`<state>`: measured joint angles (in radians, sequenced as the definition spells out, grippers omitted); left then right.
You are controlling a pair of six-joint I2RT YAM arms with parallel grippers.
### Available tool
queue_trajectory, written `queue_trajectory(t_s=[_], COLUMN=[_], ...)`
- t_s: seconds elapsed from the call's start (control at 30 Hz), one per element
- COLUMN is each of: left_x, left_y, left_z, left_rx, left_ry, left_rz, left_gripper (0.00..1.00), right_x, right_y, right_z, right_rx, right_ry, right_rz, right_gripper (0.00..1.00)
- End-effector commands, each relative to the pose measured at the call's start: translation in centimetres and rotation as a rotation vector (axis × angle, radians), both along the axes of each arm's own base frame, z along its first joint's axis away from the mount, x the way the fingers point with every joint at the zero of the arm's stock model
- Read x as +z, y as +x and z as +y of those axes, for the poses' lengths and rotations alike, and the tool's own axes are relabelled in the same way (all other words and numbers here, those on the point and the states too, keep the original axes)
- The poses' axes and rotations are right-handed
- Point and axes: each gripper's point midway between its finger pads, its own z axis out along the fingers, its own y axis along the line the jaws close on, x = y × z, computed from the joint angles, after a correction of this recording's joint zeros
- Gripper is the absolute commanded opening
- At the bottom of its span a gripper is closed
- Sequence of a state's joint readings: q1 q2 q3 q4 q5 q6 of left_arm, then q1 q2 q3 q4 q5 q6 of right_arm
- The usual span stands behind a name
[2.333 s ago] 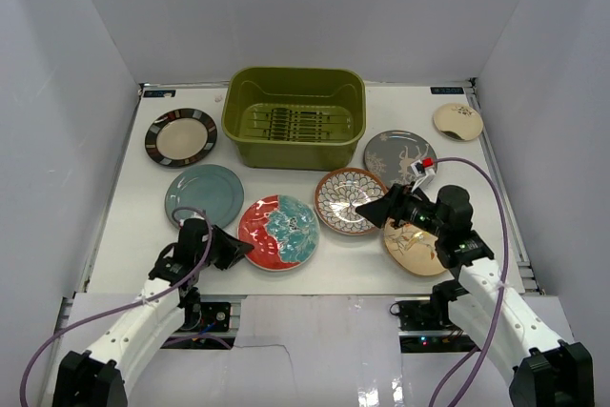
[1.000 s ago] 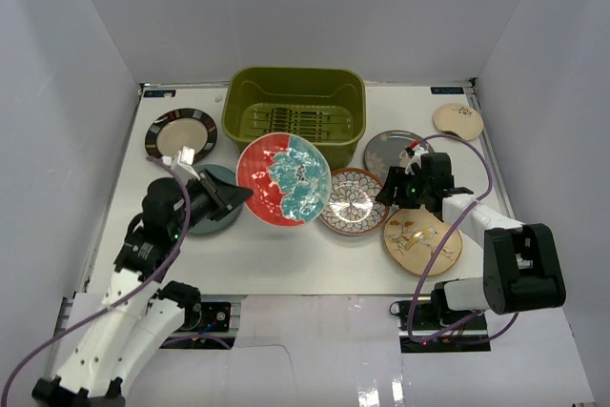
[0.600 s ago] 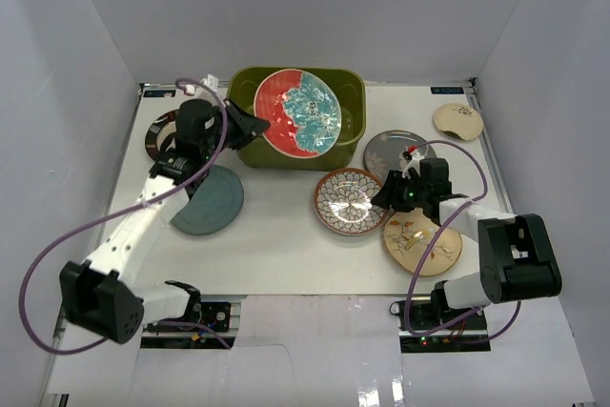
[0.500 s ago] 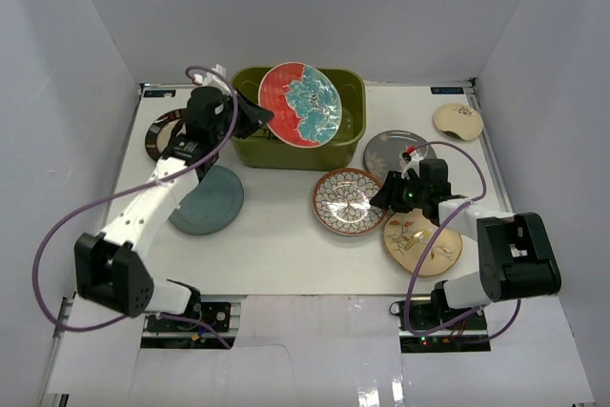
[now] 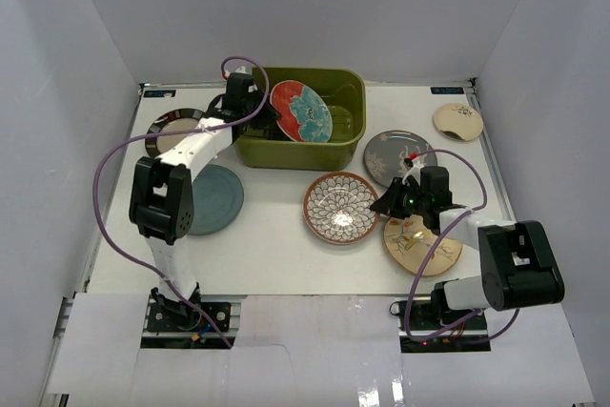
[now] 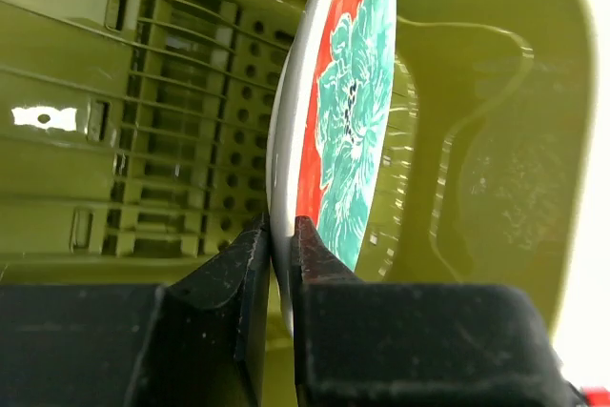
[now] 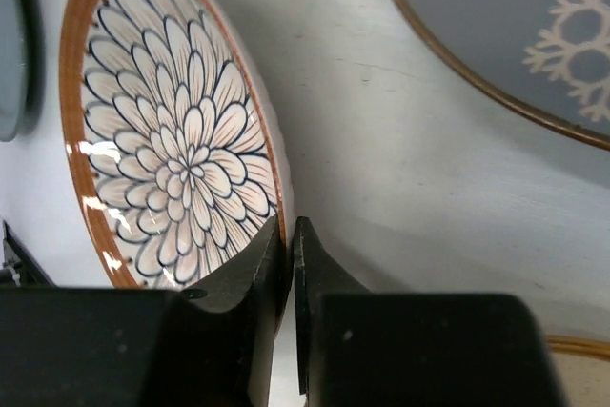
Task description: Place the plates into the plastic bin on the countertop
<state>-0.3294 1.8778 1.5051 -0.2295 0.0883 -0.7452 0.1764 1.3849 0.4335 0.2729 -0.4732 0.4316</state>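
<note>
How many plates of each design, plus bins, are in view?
red-and-teal plate: 1
petal-pattern plate: 1
teal plate: 1
dark-rimmed plate: 1
grey deer plate: 1
cream bird plate: 1
small cream plate: 1
olive-green bin: 1
Total: 8

Robotics lab test cell. A flat white countertop is boxed in by bare white walls at 9, 12 and 3 o'clock. Two white-and-black robot arms, the left arm and the right arm, rise from metal mounts at 7 and 5 o'clock, each trailing a loose purple cable. The only homely things are an olive-green plastic bin at 12 o'clock and mismatched plates: a red plate at the bin, a petal-patterned plate at the centre, others around.
</note>
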Motion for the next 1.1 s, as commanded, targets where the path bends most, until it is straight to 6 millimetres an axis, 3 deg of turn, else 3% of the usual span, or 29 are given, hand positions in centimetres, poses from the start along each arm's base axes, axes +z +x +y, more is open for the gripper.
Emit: queue_trajectory(t_s=[0.0, 0.03, 0.17, 0.33, 0.37, 0.47, 0.57, 0.6, 0.67, 0.7, 0.77, 0.87, 0.9, 1.0, 1.03, 1.07], left_x=[10.4, 8.3, 5.9, 2.9, 2.2, 0.8, 1.1, 0.9, 1.9, 2.4, 3.4, 7.3, 10.0, 14.5, 17.0, 18.0], left_y=[3.1, 3.6, 4.0, 3.4, 3.2, 2.5, 2.0, 1.8, 1.5, 1.4, 1.2, 0.9, 0.6, -0.4, -1.0, -1.3], left_z=[-1.2, -1.3, -1.6, -0.9, -0.8, -0.4, -0.2, 0.0, 0.1, 0.2, 0.2, 0.1, -0.1, -0.4, 0.0, 0.6], left_rx=[-0.019, -0.017, -0.031, -0.004, -0.005, -0.006, -0.006, -0.006, -0.010, -0.015, -0.023, -0.056, -0.087, -0.128, -0.131, -0.111], left_ry=[-0.101, -0.080, -0.066, -0.039, -0.029, -0.004, 0.004, 0.011, 0.013, 0.021, 0.022, 0.018, 0.011, -0.003, 0.006, 0.019], left_rz=[-0.273, -0.223, -0.174, -0.105, -0.089, -0.050, -0.053, -0.051, -0.072, -0.084, -0.106, -0.192, -0.263, -0.378, -0.435, -0.460], left_gripper=[0.00, 0.00, 0.00, 0.01, 0.14, 0.42, 0.55, 0.64, 0.73, 0.85, 0.96, 0.98, 0.98, 0.98, 0.98, 0.98], right_x=[2.1, 2.6, 4.8, 10.0, 11.4, 14.3, 17.3, 18.0, 20.2, 20.9, 23.1, 25.8, 26.3, 28.8, 29.2, 30.2], right_y=[-0.2, -0.3, -0.8, -0.7, -0.9, -1.4, -1.6, -1.6, -1.5, -1.5, -1.4, -0.7, -0.4, 0.5, 1.0, 1.9], right_z=[1.2, 1.3, 1.5, 1.7, 1.7, 1.8, 1.6, 1.6, 1.5, 1.5, 1.5, 1.4, 1.3, 1.2, 1.0, 0.8], right_rx=[0.059, 0.056, 0.063, 0.062, 0.062, 0.060, 0.048, 0.045, 0.036, 0.030, 0.028, 0.006, -0.001, -0.019, -0.041, -0.066], right_ry=[0.063, 0.073, 0.105, 0.139, 0.149, 0.178, 0.191, 0.194, 0.203, 0.210, 0.224, 0.231, 0.224, 0.234, 0.229, 0.221], right_rz=[-0.084, -0.092, -0.145, -0.256, -0.294, -0.347, -0.404, -0.416, -0.454, -0.462, -0.503, -0.541, -0.545, -0.589, -0.597, -0.610], right_gripper=[0.10, 0.08, 0.08, 0.08, 0.08, 0.08, 0.08, 0.08, 0.08, 0.08, 0.08, 0.08, 0.08, 0.08, 0.08, 0.08])
